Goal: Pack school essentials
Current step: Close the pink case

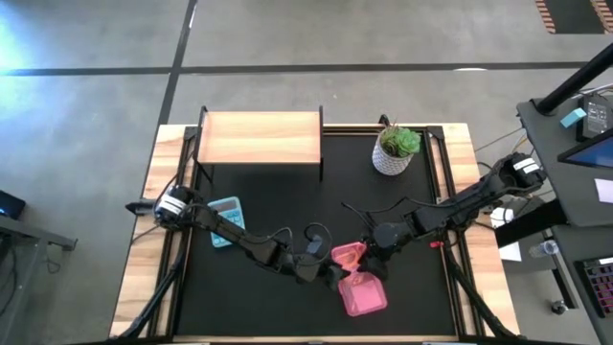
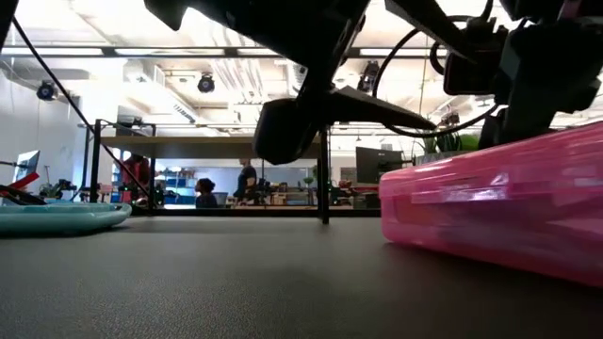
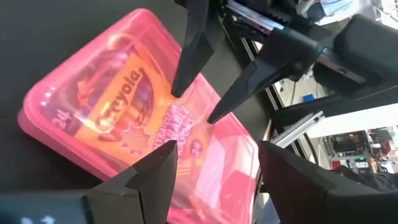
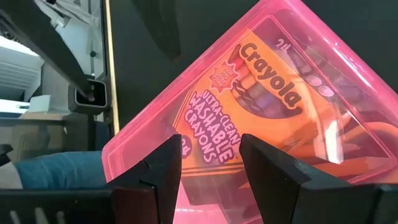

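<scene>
High view: pink case [image 1: 364,292] at table's front edge | my left gripper [image 1: 330,278] and right gripper [image 1: 369,257] both gape, empty | case probably rigid, slick, light; grasp across side walls.

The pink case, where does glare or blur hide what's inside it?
Left wrist view: glare washes out the pink case lid near the crayon box print. Right wrist view: the crayon label reads clearly. Low view: the case is a close, soft-edged pink mass, contents unreadable.
</scene>
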